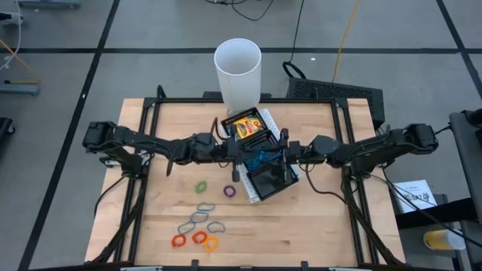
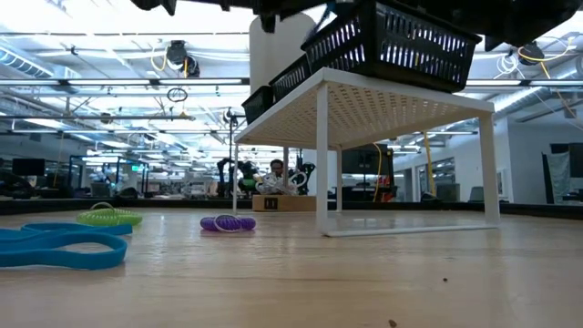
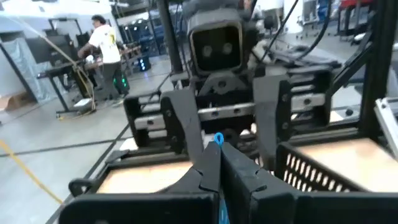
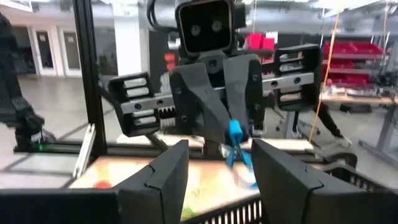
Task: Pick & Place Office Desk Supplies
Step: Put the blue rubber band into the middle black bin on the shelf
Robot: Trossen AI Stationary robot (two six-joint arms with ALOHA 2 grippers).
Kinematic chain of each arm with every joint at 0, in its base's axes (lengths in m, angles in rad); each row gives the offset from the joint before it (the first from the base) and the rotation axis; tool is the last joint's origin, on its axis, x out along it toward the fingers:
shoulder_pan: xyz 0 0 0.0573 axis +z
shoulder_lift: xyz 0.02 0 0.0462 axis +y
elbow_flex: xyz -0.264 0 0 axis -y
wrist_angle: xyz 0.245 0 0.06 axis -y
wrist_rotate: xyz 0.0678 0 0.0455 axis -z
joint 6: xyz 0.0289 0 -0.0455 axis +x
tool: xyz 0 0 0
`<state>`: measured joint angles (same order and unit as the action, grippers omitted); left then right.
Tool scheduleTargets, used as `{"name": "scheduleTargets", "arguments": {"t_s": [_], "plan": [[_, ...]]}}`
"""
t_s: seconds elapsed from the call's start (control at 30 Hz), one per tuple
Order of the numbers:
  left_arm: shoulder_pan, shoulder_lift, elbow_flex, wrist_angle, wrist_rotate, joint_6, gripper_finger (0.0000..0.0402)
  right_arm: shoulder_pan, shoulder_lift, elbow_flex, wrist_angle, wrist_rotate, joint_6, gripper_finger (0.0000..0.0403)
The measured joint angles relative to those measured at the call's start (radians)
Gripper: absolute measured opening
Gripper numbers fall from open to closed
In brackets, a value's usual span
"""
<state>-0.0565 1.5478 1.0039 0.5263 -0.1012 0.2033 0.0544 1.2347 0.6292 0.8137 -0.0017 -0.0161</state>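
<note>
Centrally, both grippers met nose to nose above the black mesh tray (image 1: 260,150), which sat on a white perforated riser (image 2: 364,100).

Left gripper (image 4: 233,134): fingers pressed together, pinching a blue rubber band (image 4: 236,146) that dangled below its tips over the tray's middle compartment.

Right gripper (image 3: 217,134): fingers spread apart, nothing between them, facing the left gripper's tips and just beside the band.

Crayon boxes (image 1: 246,126): yellow-and-orange packs, lying in the tray compartment beyond the grippers, nearest the white cup (image 1: 238,71). Their number could not be told.

More blue bands (image 1: 265,158): in the compartment directly beneath the grippers.

Loose bands on the table (image 1: 324,226), on the near side of the left gripper: green (image 1: 201,186), purple (image 1: 229,191), several grey-blue loops (image 1: 199,218), red (image 1: 178,241) and orange (image 1: 211,243).
</note>
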Motion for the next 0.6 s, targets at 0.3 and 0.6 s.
{"name": "scheduleTargets", "arguments": {"t_s": [0.3,0.6], "plan": [[0.024,0.02,0.0,-0.042,-0.005,-0.023,0.0004,0.0,-0.16,0.0,-0.22,0.079,0.003,0.0165],[0.045,0.019,0.0,-0.084,-0.011,-0.087,0.0038,0.0,-0.241,0.0,-0.341,0.079,0.034,0.0165]]}}
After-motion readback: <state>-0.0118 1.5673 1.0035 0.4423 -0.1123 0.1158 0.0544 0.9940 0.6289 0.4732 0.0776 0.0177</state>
